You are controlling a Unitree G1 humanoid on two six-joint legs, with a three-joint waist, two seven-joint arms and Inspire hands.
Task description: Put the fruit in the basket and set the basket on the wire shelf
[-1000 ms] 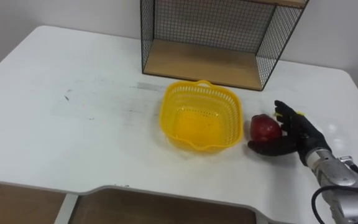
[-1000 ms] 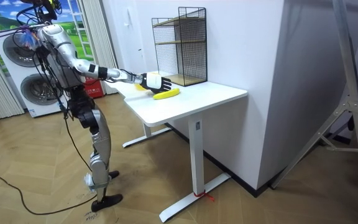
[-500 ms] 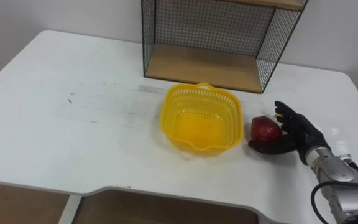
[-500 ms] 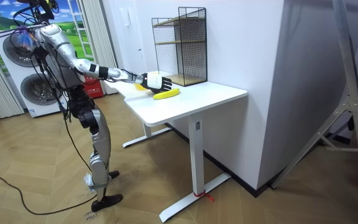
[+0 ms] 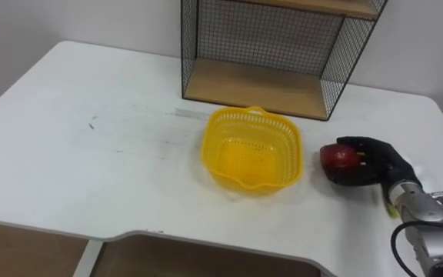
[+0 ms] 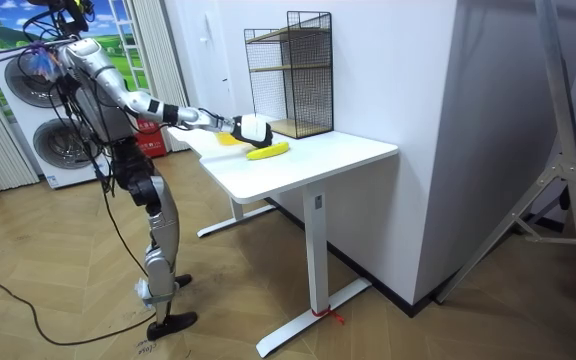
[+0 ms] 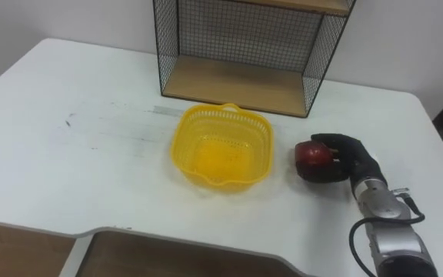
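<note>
A yellow mesh basket [image 5: 214,150] is seen near the middle of the white table [image 5: 91,154], upright, with its mesh floor bare. A red apple [image 5: 340,158] is seen to the right of the basket, near it but apart, outside the rim. The apple is wrapped by the right hand [image 5: 379,160], with dark fingers curled over its top and right side and the thumb under its near side. Whether the apple rests on the table or is lifted off it cannot be told.

A black wire shelf [image 5: 268,35] is placed at the far edge of the table, just behind the basket and not touching it. Its bottom wooden board is seen bare, and a second wooden board is seen higher up. The basket is on the table, not on the shelf.

In the room view the robot is seen standing upright at the table's end on the room view's left, with the right arm stretched out over the tabletop. Washing machines [image 6: 43,100] are seen behind it.
</note>
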